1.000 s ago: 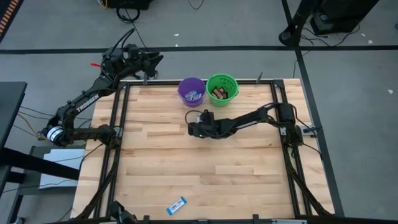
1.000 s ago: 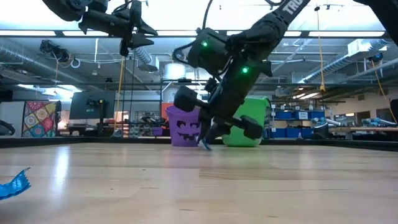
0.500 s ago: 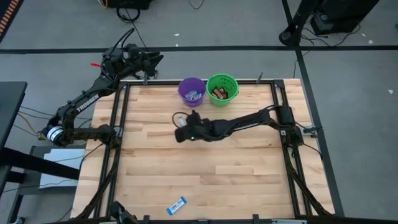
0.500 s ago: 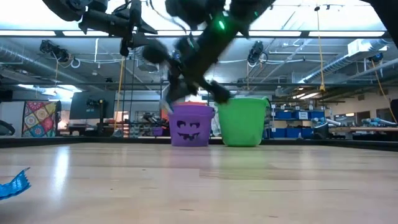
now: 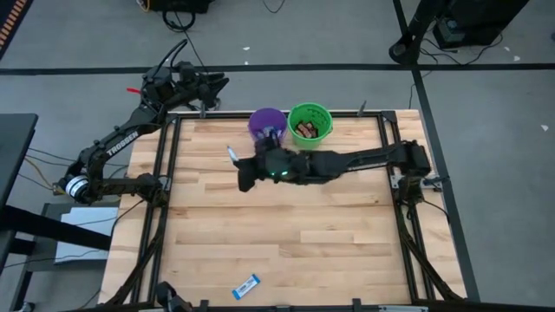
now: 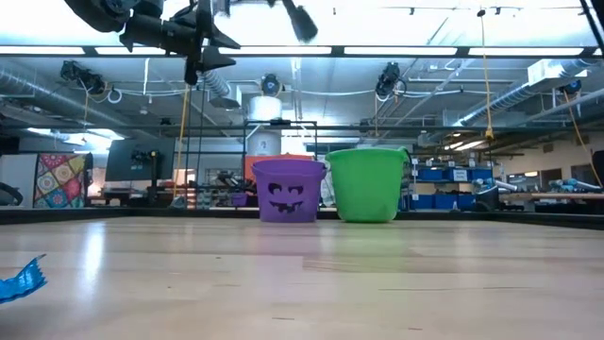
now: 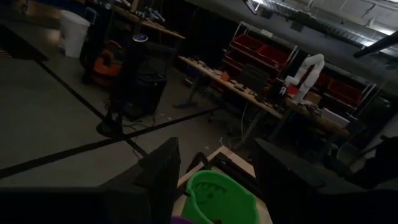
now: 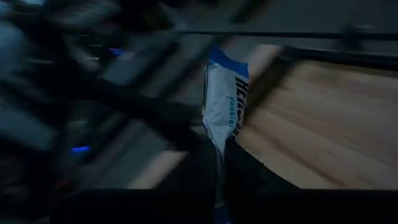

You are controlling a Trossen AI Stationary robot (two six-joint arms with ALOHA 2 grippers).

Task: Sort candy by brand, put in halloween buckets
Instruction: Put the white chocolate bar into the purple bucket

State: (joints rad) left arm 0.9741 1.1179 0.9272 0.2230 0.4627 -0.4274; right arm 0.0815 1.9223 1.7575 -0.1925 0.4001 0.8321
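Observation:
My right gripper [image 5: 241,166] hangs high over the table's middle, just near of the purple bucket [image 5: 265,120], and is shut on a blue-and-white candy [image 8: 225,93]. The green bucket [image 5: 310,121] stands beside the purple one at the far edge, with brown candy inside. Both buckets show in the low view, purple [image 6: 288,189] and green [image 6: 366,184]. Another blue candy [image 5: 246,286] lies flat near the front edge. My left gripper [image 7: 217,168] waits open and level above the far left corner. My right gripper pinches the candy's lower end [image 8: 219,140] between its two fingers. The fingers point roughly level toward the table's left. The wrapper sticks out past the fingertips, lifted well clear of the table [image 8: 323,124].
A black frame [image 5: 165,173] runs around the wooden table top. The right arm [image 5: 364,160] stretches across the table from its right edge, close in front of both buckets. Bare wood lies between the buckets and the blue candy [image 6: 21,279] at the front.
My right gripper has risen from the table top in front of the buckets, carrying the blue-and-white candy up clear of the wood. It has swung toward the table's left and tipped from pointing down to nearly level.

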